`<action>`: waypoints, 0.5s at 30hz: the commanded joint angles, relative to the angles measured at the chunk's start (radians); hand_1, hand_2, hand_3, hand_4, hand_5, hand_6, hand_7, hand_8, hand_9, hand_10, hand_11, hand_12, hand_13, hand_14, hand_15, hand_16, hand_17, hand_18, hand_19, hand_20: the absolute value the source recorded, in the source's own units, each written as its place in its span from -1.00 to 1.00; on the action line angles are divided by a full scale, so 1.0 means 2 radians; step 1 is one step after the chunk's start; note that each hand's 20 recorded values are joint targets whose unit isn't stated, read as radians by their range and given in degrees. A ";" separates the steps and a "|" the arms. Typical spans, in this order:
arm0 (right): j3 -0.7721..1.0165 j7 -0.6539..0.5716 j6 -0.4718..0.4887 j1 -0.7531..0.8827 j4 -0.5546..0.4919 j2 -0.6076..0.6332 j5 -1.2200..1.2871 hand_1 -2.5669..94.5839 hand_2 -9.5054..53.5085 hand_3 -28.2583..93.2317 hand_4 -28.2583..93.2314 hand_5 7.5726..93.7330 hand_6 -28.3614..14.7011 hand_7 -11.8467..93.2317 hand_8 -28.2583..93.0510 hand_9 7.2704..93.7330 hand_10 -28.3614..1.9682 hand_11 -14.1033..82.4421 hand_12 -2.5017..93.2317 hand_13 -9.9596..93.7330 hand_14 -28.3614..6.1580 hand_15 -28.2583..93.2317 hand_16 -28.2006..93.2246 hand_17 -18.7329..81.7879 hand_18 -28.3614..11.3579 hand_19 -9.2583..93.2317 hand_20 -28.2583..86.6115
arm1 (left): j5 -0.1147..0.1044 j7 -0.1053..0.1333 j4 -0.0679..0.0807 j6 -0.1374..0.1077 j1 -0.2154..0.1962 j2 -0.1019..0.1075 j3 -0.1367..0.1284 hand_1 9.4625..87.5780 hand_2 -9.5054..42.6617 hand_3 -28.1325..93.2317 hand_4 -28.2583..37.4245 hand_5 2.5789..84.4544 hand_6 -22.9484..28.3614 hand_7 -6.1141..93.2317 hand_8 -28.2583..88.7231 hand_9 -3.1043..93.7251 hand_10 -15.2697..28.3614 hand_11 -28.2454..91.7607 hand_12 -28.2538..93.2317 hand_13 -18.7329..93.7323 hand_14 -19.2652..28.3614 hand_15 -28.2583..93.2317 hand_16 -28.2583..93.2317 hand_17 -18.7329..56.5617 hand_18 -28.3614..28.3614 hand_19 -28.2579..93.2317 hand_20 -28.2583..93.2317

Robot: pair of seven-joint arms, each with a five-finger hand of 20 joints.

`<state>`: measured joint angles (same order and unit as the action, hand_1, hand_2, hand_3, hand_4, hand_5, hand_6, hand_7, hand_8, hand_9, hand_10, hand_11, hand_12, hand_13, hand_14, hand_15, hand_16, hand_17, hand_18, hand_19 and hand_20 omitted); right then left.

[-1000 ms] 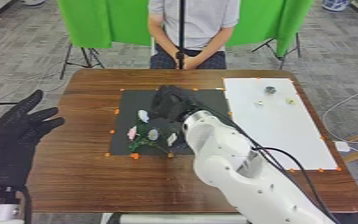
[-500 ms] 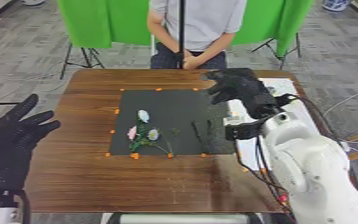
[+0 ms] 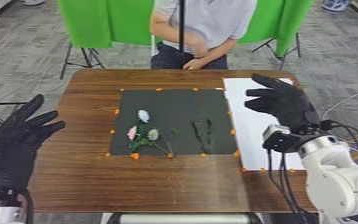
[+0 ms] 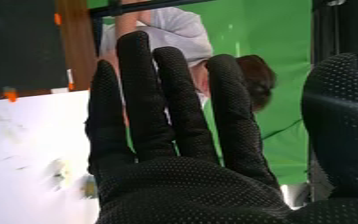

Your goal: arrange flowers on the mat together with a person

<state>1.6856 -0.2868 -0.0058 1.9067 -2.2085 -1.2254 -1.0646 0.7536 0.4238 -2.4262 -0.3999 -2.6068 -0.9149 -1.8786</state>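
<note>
Right hand (image 3: 291,107): above the white sheet (image 3: 251,125), fingers extended and parted, thumb standing off; nothing held.

Left hand (image 3: 15,132): by the left side of the bench (image 3: 158,185), fingers loosely extended, thumb apart; nothing held.

Mat (image 3: 171,107): dark, flat, orange markers (image 3: 135,156) along its edges. Bears, toward its left and near part, one white flower (image 3: 143,115), one pink flower (image 3: 132,133) and one pale flower (image 3: 153,134), their greenery bunched; to the right of these, two dark green sprigs (image 3: 203,135), upright in the head view, lying side by side.

Risks, by judgement:
1. Overlap. Stems on the mat lie close together; a new piece set down carelessly could snag or push them out of line.
2. Missed pickup. Small flower heads (image 4: 60,175) on the sheet look slight and low; fingers closing too high would pinch air, too low would press the sheet.
3. Crushing or rolling. Firm contact could bruise petals or send a head sliding.
4. Poor contrast. The sprigs are dark on dark, so their ends could be misjudged and brushed by a passing hand.

Containers: flat surfaces serve instead. Mat, the arrangement; sheet, the small heads, probably the remaining stock.
</note>
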 commanded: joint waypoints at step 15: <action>-0.006 0.012 0.006 -0.001 0.014 -0.002 0.002 -0.42 -0.68 0.68 -0.94 0.02 0.24 -0.55 -0.71 0.06 -0.37 -0.37 -0.63 0.07 -0.47 0.29 -0.37 -0.39 -0.76 0.32 -0.27 | 0.008 -0.002 -0.004 -0.003 0.011 0.008 0.017 -0.85 -0.38 0.73 -1.00 -0.25 0.09 -0.58 -0.70 -0.21 0.58 -0.13 -0.35 -0.20 1.00 0.38 -0.70 -0.73 0.85 0.29 -0.28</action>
<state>1.6825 -0.2652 0.0088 1.9072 -2.1882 -1.2301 -1.0656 0.7530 0.4278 -2.4256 -0.4050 -2.5906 -0.8961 -1.8481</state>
